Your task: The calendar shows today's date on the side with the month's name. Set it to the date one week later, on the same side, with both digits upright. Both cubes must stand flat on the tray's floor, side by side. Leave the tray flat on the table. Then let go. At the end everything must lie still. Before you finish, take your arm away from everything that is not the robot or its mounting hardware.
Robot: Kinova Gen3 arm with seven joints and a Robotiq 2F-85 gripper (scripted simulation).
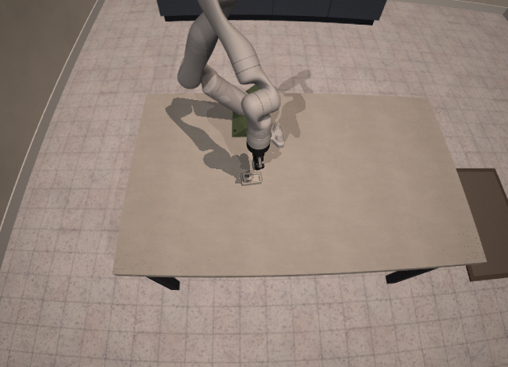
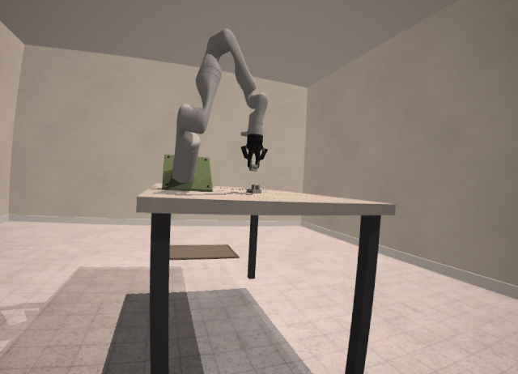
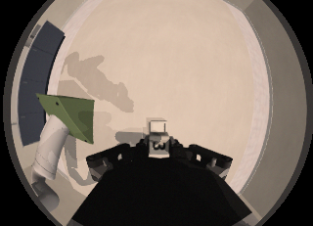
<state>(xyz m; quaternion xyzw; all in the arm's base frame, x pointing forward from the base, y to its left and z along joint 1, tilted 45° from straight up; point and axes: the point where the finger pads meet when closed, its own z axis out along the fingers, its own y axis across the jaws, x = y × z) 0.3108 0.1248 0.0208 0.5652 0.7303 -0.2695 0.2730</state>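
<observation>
- Exterior view: gripper (image 1: pixel 258 165) (image 2: pixel 253 166) (image 3: pixel 158 141) is snug on a cube (image 2: pixel 254 167) (image 3: pixel 159 151), above the tray (image 1: pixel 252 184) (image 2: pixel 249 191) (image 3: pixel 166 126) on the desk (image 1: pixel 328 191) (image 2: pixel 267 207) (image 3: pixel 186 50).
- Digits: 3 up top, probably 2 sideways; the parked cube (image 1: pixel 247 176) (image 2: pixel 256 188) reads 0.
- I'd square it, lower gently, release once flat.

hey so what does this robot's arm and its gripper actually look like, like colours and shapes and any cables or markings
The arm is smooth, rounded and light grey, with thin dark seam lines ringing some sections. The gripper is black, with two angular, hinged fingers. I see no loose cables or readable markings on either.
</observation>
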